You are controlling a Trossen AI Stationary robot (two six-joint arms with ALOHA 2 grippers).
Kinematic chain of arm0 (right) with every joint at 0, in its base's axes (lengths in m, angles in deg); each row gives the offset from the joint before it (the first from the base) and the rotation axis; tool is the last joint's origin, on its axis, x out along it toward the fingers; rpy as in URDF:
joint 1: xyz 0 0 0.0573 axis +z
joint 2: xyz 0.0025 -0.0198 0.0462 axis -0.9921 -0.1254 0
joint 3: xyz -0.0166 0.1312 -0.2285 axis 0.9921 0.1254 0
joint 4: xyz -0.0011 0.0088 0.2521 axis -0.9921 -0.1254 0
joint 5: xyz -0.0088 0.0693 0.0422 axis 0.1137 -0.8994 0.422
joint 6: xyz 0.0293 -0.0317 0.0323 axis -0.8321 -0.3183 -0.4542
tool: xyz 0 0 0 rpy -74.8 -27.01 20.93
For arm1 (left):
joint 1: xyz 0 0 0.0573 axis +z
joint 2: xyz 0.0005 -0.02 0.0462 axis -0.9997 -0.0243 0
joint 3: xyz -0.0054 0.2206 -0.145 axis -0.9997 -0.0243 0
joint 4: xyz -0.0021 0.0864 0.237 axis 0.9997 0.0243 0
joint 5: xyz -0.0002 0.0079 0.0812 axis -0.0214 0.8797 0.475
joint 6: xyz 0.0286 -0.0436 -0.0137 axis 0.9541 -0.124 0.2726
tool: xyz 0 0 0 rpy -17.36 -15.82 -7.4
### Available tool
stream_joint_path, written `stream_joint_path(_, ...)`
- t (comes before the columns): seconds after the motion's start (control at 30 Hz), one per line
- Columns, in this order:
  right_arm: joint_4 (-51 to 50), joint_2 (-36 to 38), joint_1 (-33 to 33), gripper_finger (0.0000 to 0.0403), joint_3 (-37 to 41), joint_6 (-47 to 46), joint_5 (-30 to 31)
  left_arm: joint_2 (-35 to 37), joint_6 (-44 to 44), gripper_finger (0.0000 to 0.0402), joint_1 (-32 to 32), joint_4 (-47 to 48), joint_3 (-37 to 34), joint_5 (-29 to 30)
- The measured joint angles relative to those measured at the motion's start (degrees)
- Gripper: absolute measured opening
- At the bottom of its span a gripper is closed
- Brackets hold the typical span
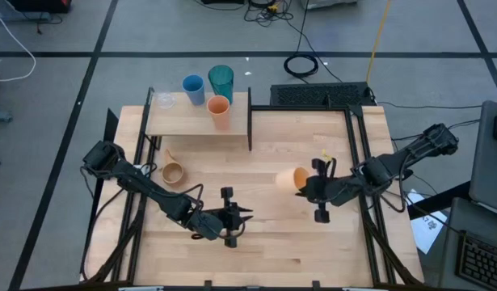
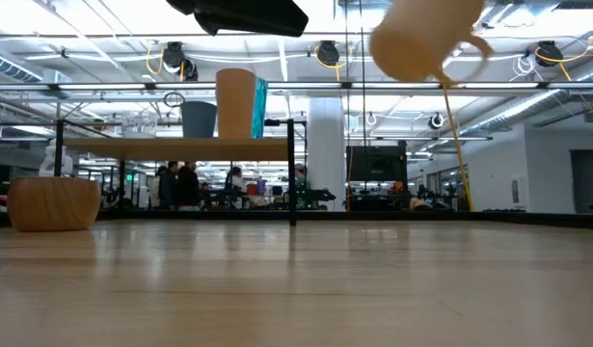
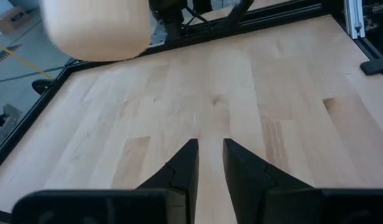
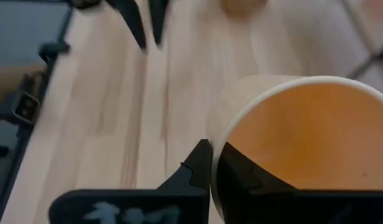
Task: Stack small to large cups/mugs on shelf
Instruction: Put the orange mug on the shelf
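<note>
My right gripper is shut on the peach-orange mug, held high above the table at centre right; in the low view the mug is near the top. My left gripper is near the table's front centre, empty, its fingers a narrow gap apart. The tan handled mug stands on its base on the table's left. On the shelf at the far left stand the blue cup, the teal tumbler and the orange cup. My right gripper holds the mug by its rim, one finger inside the mouth and one outside against the wall. The fingers come slanting down from the table's right side. The mug is lifted clear and lies tilted on its side, mouth toward the gripper, handle out to one side.
A small clear thing sits on the shelf's left end. The shelf's black frame post stands at its right end. A black rail frame runs along the table's right and far right edges. Bare wood lies between the two grippers.
</note>
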Motion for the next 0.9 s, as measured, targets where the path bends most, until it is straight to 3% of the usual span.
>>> stream_joint_path(0.33, 19.2, 1.5, -1.4, 0.0002, 0.0, 18.1, 1.4, 1.0, -1.6, 0.0076, 0.0, 2.7, 0.0, 5.0)
stream_joint_path(0.6, 28.6, 3.5, -1.4, 0.0002, 1.0, 26.7, 1.5, 9.1, -4.8, 0.0076, 0.1, 11.3, -0.1, 10.5)
stream_joint_path(0.7, 31.9, 3.8, -1.4, 0.0002, 4.0, 28.2, 1.4, 12.0, -4.1, 0.0076, -0.6, 7.1, -3.5, 10.5)
stream_joint_path(0.9, 37.3, 3.8, -1.1, 0.0002, 9.3, 31.6, 1.1, 17.5, -1.5, 0.0076, -0.7, -17.4, -16.9, 7.4)
